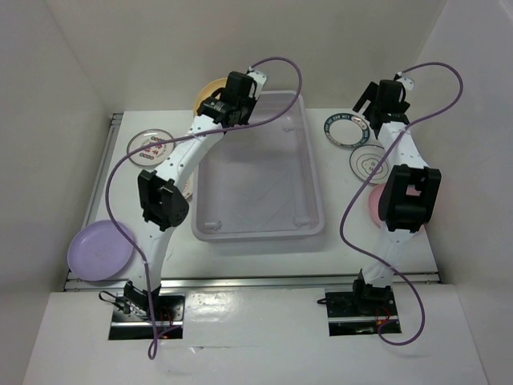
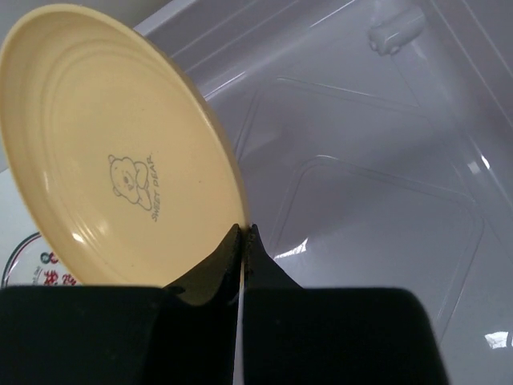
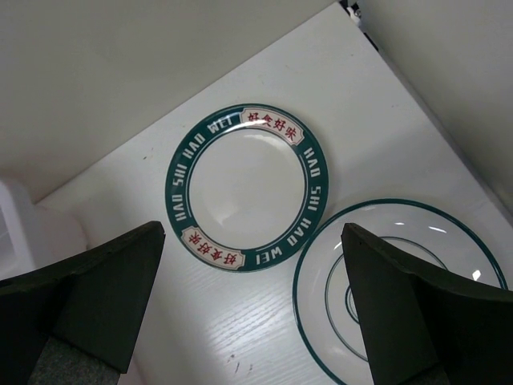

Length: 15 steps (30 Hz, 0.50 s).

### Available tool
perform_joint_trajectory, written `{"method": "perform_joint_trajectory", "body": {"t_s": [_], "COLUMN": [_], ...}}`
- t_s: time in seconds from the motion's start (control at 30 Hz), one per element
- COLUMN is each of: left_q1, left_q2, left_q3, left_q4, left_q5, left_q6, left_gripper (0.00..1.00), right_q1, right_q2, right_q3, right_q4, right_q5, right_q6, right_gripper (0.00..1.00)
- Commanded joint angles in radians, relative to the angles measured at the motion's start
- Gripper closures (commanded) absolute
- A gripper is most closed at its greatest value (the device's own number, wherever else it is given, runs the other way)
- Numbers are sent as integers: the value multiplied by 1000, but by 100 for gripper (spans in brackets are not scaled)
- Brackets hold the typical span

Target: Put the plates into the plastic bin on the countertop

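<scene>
Currently the yellow plate (image 2: 120, 152) is in transit. It stands almost on edge, and the left gripper (image 2: 243, 234) holds it with jaws pressed onto the rim from both faces. From the top view we place it at the far left corner of the bin (image 2: 377, 200), and the wrist view shows the bin floor past the fingers. No plate shows inside the bin.

We judge the step to be carry-and-drop of the first plate. The next move calls for bringing the plate fully inside the rim, lowering it, then parting the jaws so it settles flat.

The right gripper (image 3: 252, 241) hangs spread wide above the green-rim plate (image 3: 240, 184) and touches nothing. That plate lies flat on the countertop (image 3: 377, 136), with the line-drawing plate (image 3: 401, 281) just beside it. A pick there will need a descent and a rim pinch.

Outward, the red-marked plate (image 1: 150, 144) lies left of the bin and the lavender plate (image 1: 100, 250) at the near left. The pink plate (image 1: 375, 204) is partly hidden under the right arm.
</scene>
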Motion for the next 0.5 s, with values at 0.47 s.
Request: {"method": "perform_joint_trajectory", "body": {"t_s": [0.47], "left_q1": [-81], "left_q2": [168], "left_q3": [-25], "left_q4": [302], "left_q5": [212], "left_q6": [-67], "left_gripper": [100], "right_q1": [-9], "right_q2": [11], "right_q3": [51], "right_q4": [55], "right_q5": [17], "right_q6": [-8], "right_gripper": [0]}}
